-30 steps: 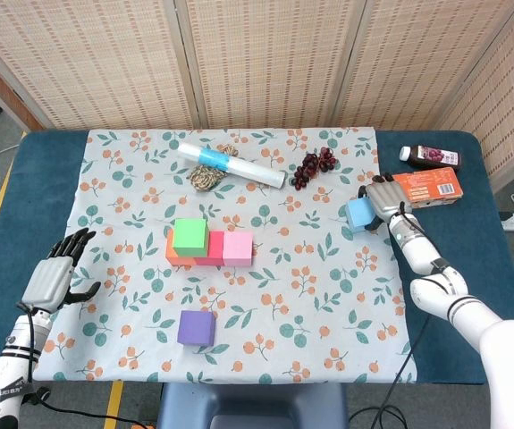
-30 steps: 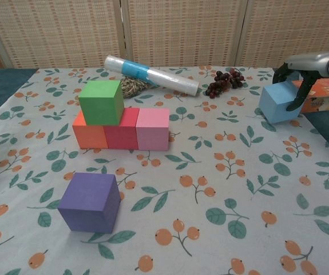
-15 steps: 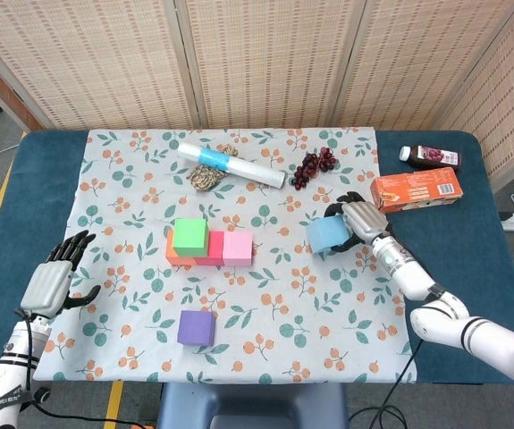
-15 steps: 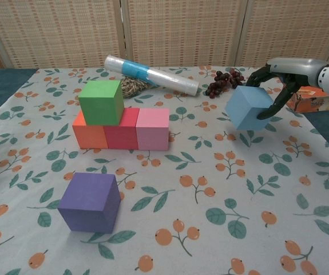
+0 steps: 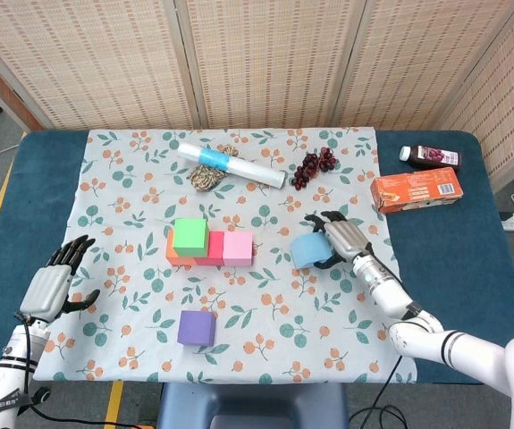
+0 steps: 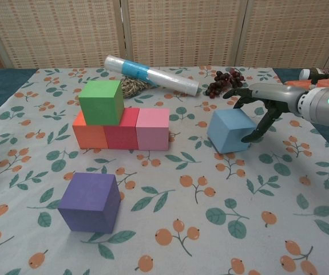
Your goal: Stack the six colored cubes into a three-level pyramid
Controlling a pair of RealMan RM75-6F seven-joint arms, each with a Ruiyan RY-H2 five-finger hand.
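My right hand has let go of the light blue foam cube, fingers open beside it; the cube rests on the floral tablecloth. It sits to the right of the stack, apart from it.

I count six cubes in all. Three form the bottom row, touching side by side: one orange cube, one red cube, one pink cube. One green cube sits on top, over the orange and red ones. One purple cube stands alone nearer to me, well apart from the row.

My left hand hovers at the left edge of the cloth, fingers spread apart and holding nothing.

At the far side lie one clear plastic roll with a blue label, one bundle of twine, one bunch of dark grapes, one orange carton and one small dark bottle.
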